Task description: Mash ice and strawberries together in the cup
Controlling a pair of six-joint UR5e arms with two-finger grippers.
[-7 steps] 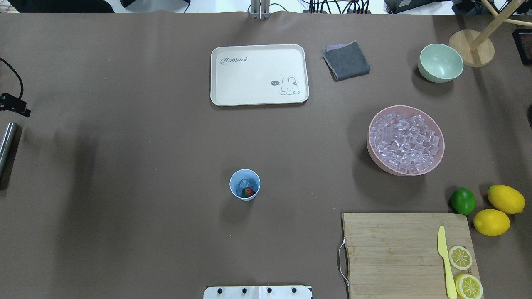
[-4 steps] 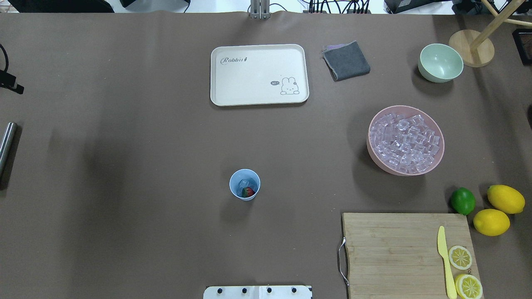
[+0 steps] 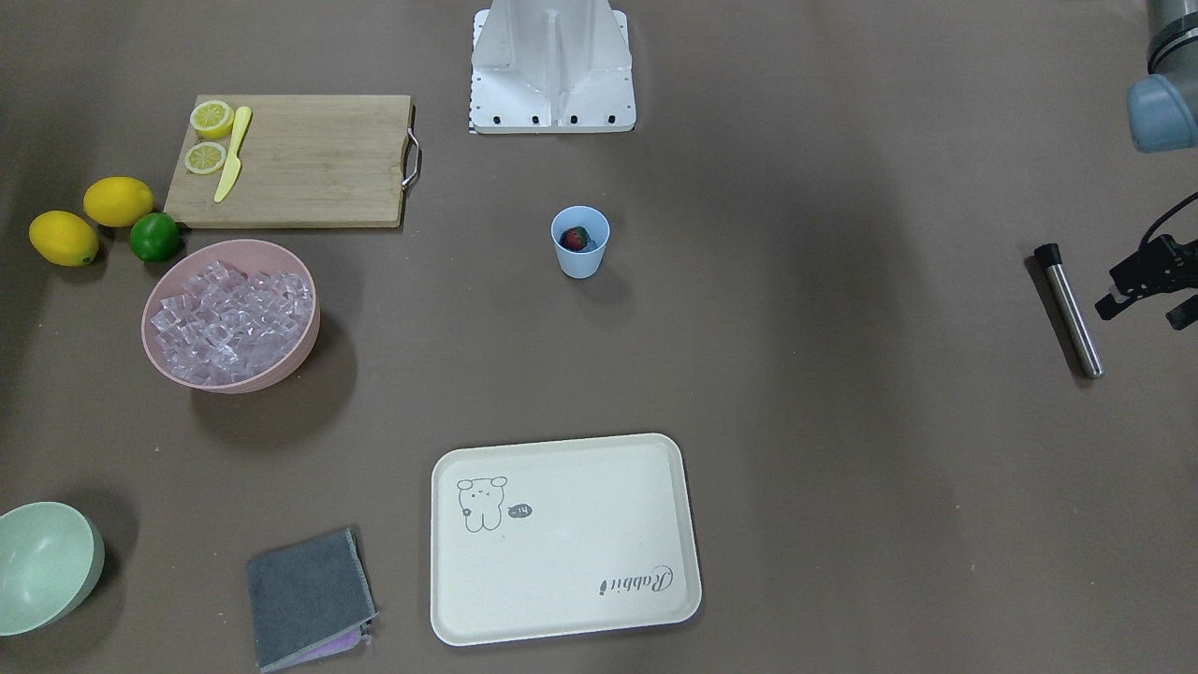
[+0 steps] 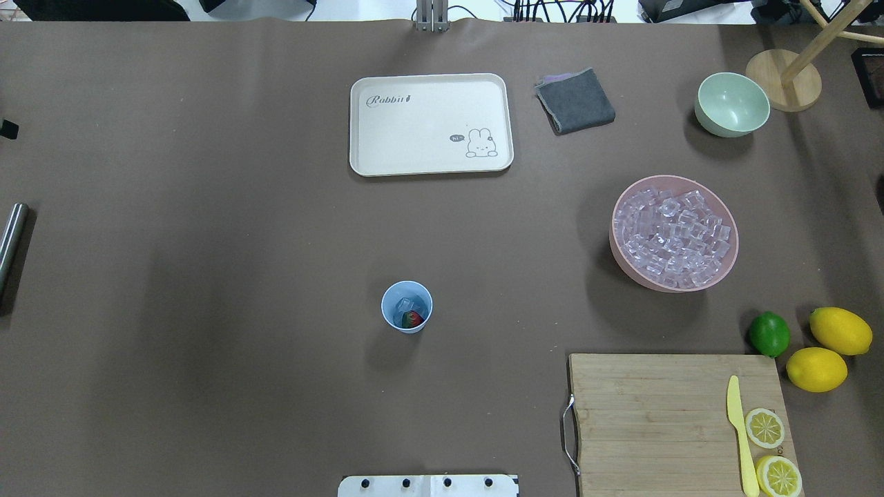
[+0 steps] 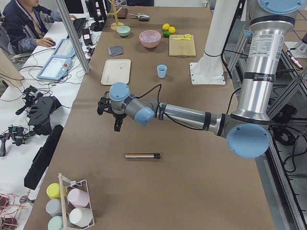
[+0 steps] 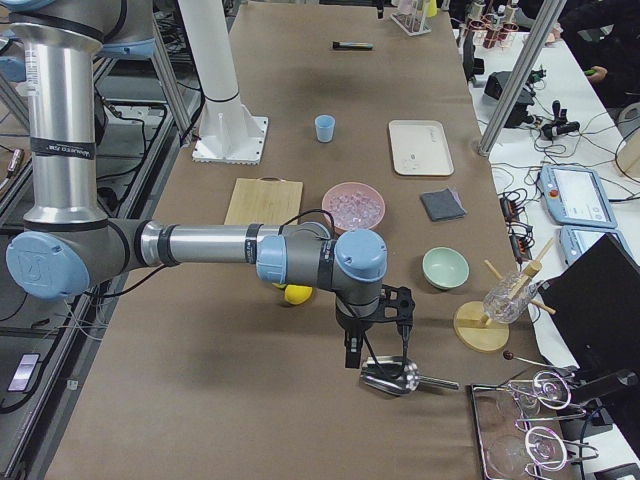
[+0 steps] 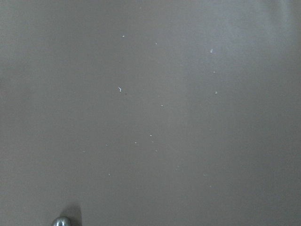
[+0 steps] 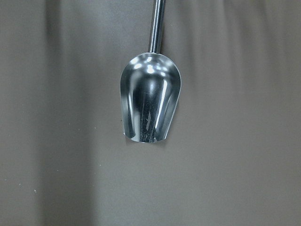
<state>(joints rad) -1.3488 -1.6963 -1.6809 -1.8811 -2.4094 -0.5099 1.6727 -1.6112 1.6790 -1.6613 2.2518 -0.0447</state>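
The light-blue cup (image 4: 389, 314) (image 3: 580, 257) stands upright mid-table. Inside it lie a red strawberry (image 4: 413, 319) (image 3: 575, 239) and clear ice (image 4: 407, 304). More ice (image 4: 671, 231) fills the pink bowl (image 4: 619, 259). My left gripper (image 3: 1143, 315) (image 5: 111, 117) hovers at the table's left end, open and holding nothing, just beyond a metal muddler (image 3: 1067, 309) (image 4: 10, 235) that lies flat. My right gripper (image 6: 358, 355) hangs over a steel scoop (image 8: 149, 103) (image 6: 392, 375) on the table's right end. It is open.
A cream tray (image 4: 428, 124), a grey cloth (image 4: 575, 101) and a pale green bowl (image 4: 732, 103) sit along the far side. A cutting board (image 4: 656, 421) with a yellow knife and lemon halves, a lime (image 4: 769, 333) and two lemons lie near right.
My left gripper has slid away toward the far left and nearly out of the overhead view. The muddler, the cup and its contents have stayed put.
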